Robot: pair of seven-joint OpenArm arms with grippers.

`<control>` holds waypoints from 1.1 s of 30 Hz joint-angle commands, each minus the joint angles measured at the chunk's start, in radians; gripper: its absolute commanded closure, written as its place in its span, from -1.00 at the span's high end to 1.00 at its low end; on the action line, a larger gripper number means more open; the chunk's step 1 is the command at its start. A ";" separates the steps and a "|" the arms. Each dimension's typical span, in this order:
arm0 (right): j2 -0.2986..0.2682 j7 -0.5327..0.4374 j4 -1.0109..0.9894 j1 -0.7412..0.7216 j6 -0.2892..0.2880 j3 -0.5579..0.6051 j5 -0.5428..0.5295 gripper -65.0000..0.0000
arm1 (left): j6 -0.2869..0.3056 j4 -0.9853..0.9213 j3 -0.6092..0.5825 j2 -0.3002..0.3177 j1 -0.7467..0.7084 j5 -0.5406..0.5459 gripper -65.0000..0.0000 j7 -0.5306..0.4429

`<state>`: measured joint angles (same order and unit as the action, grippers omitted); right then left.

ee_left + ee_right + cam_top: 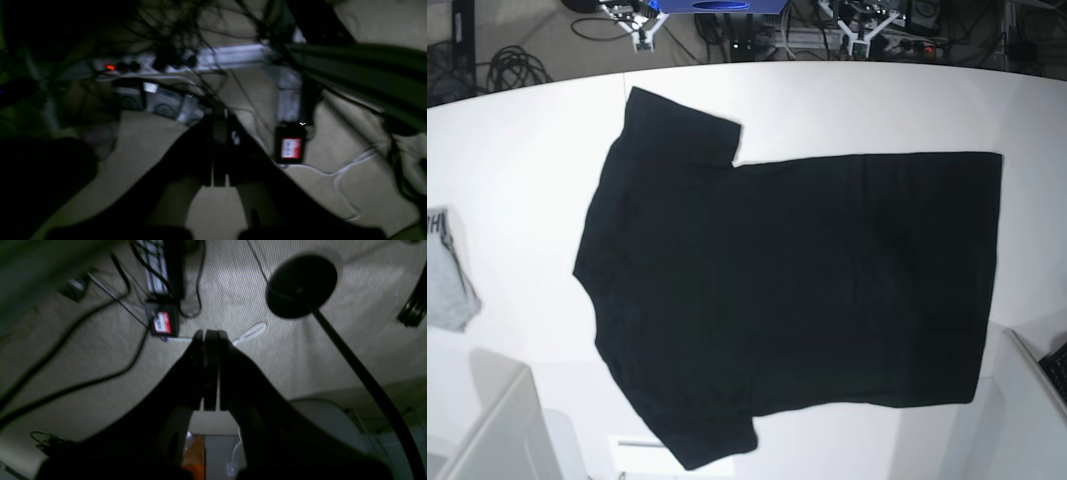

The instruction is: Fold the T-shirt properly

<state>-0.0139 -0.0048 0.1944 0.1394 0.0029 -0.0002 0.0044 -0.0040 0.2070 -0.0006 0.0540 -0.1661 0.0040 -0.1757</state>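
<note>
1 black T-shirt [797, 290] flat, plain side up, on white worktop [527, 150]; left tool [218, 150] and right tool [210, 370] both closed together, empty.

Dark lettering is seen on the grey garment [445, 270] left of the T-shirt [797, 290] (only "H" can be read).

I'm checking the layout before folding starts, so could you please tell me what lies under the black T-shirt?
The T-shirt lies spread flat on the white table, plain side up. Bare tabletop shows all around it. Whatever is beneath the cloth, including its underside, is covered and cannot be seen.
</note>
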 commanded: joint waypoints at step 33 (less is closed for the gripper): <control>-0.008 -0.087 0.001 0.061 0.004 0.001 -0.002 -1.00 | -0.003 -0.004 0.001 -0.004 -0.034 0.003 -0.98 0.000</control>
<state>-0.0189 -0.0948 0.1963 0.1913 0.0036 0.0017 0.0044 -0.0032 0.2028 -0.0006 0.0498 -0.1890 0.0055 -0.1726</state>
